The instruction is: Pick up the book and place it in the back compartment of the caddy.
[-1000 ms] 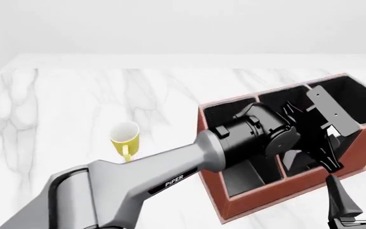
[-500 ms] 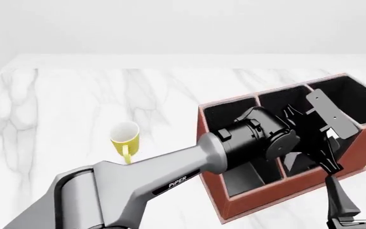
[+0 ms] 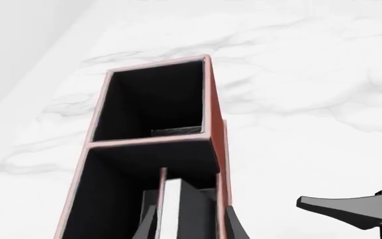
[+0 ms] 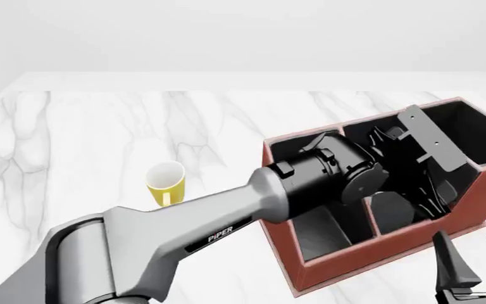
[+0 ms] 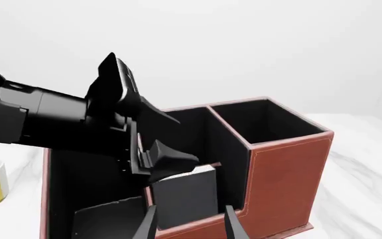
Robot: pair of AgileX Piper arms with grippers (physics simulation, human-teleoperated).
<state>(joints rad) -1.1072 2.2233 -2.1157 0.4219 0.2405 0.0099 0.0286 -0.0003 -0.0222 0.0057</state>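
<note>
The book (image 5: 185, 195) is a thick little block with matte black covers and a strip of white page edges (image 3: 171, 209) along its top. It stands upright in one of the caddy's (image 4: 369, 256) small pockets beside the low outer wall, directly under the left gripper (image 5: 156, 160). Whether that pocket is the back compartment cannot be told. The gripper's black fingers (image 5: 171, 157) sit at the book's top edge, one to each side, but whether they pinch it or have let go is not clear from these views.

The caddy is a boxy organiser with smooth red-brown walls, pale stitched rims and a dull black lining; thin partitions cut it into square and long cells. Beyond the left gripper lies a deeper square cell (image 3: 152, 104).

The right gripper (image 4: 471, 263) hovers just outside the caddy's near corner, its dark wedge-shaped fingers spread with nothing between them.

Well off to the left arm's side a glossy yellow mug (image 4: 166, 182) stands on the white, grey-veined marble table (image 4: 99, 139).
</note>
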